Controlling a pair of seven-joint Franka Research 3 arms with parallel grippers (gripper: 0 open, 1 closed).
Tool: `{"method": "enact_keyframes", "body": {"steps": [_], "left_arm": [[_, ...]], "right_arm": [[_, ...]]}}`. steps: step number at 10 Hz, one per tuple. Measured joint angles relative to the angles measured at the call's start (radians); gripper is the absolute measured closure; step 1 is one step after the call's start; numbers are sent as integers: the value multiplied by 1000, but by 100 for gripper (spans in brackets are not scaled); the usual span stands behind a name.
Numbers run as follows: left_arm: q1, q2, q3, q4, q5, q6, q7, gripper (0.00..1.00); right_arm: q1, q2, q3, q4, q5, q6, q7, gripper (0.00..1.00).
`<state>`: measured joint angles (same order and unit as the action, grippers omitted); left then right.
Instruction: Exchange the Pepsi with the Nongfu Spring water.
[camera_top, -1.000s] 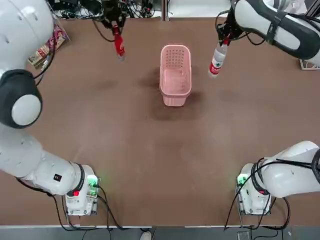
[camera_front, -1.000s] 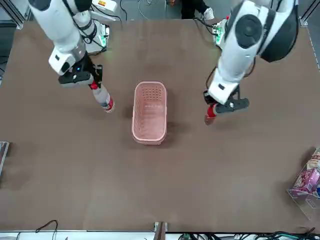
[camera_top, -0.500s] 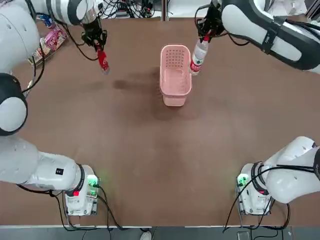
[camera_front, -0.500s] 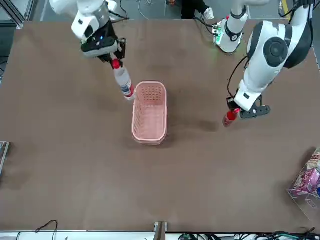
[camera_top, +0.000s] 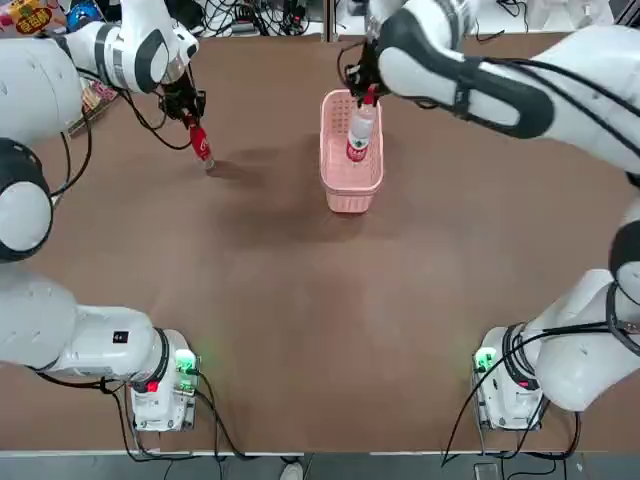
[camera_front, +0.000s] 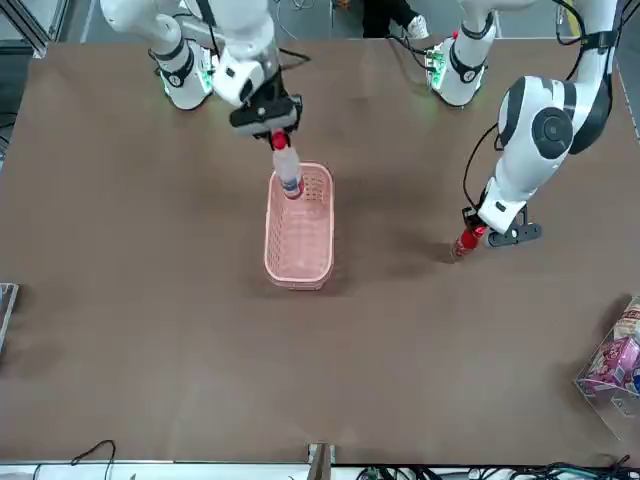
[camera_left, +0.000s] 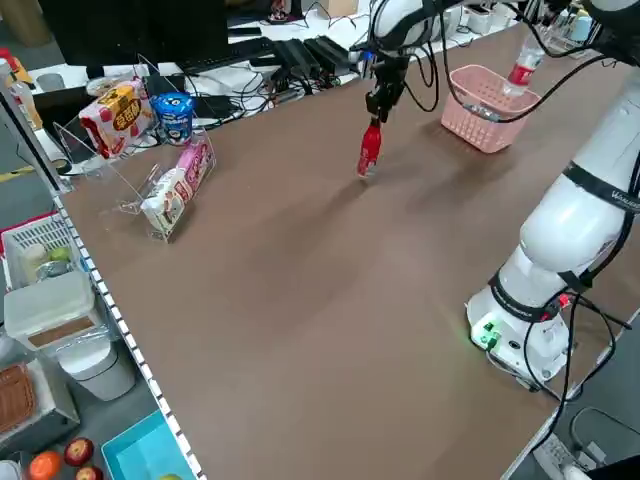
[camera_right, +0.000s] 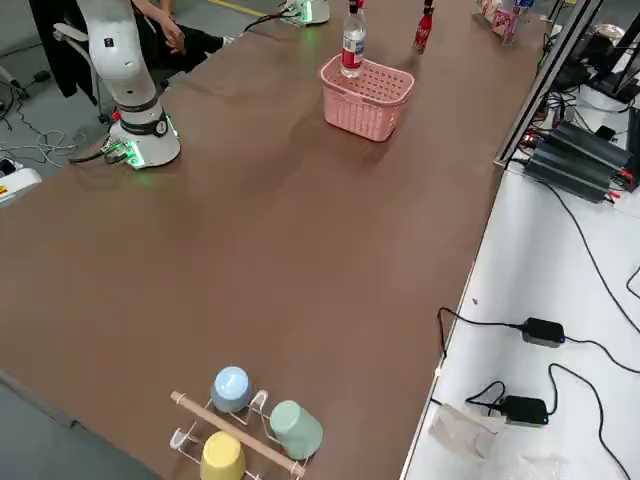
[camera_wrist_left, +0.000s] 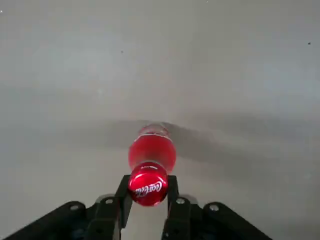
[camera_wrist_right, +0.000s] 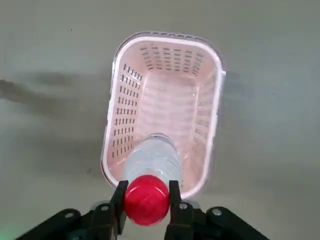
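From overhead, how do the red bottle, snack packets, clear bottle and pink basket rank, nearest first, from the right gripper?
From the right gripper:
1. Clear bottle, in its grip
2. Pink basket, beneath that bottle
3. Red bottle, left, held
4. Snack packets, far left

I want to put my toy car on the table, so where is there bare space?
The widest bare patch is the brown tabletop between the two white robot arms' bases, below the pink plastic basket in the overhead view. It's crowded at the basket, where the right gripper holds a clear red-capped bottle, and around the left gripper with its small red bottle.
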<state>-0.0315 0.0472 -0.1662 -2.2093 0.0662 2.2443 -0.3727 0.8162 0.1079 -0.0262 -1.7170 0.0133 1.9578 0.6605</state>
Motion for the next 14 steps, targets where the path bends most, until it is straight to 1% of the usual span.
{"method": "enact_keyframes", "body": {"steps": [2, 3, 4, 5, 6, 7, 9, 10, 12, 14], "left_arm": [[0, 33, -1, -15, 0, 49, 0, 69], [1, 34, -1, -13, 0, 52, 1, 69], [1, 34, -1, -14, 0, 53, 4, 67], [1, 34, -1, -14, 0, 53, 17, 55], [1, 34, -1, -14, 0, 53, 24, 41], [1, 34, -2, -13, 0, 49, 26, 26], [1, 26, -3, 10, 0, 7, 26, 0], [1, 15, -4, 42, 0, -43, 26, 0], [1, -19, -5, 141, 0, -163, 33, 0], [1, -41, -5, 229, -1, -232, 47, 0]], "right_arm": [[12, 68, -1, 7, -1, 31, 2, 63], [14, 97, -3, 7, -2, 48, 2, 63], [14, 130, -5, 7, -2, 69, 2, 63], [14, 165, -6, 7, -3, 92, 2, 63], [15, 198, -6, 7, -5, 111, 2, 63], [15, 222, -6, 8, -8, 125, 2, 63], [15, 253, -7, 9, -16, 140, 2, 63], [15, 257, -8, 14, -16, 140, 2, 63], [15, 259, -12, 20, -16, 138, 13, 63], [15, 260, -14, 29, -16, 138, 28, 37]]}}
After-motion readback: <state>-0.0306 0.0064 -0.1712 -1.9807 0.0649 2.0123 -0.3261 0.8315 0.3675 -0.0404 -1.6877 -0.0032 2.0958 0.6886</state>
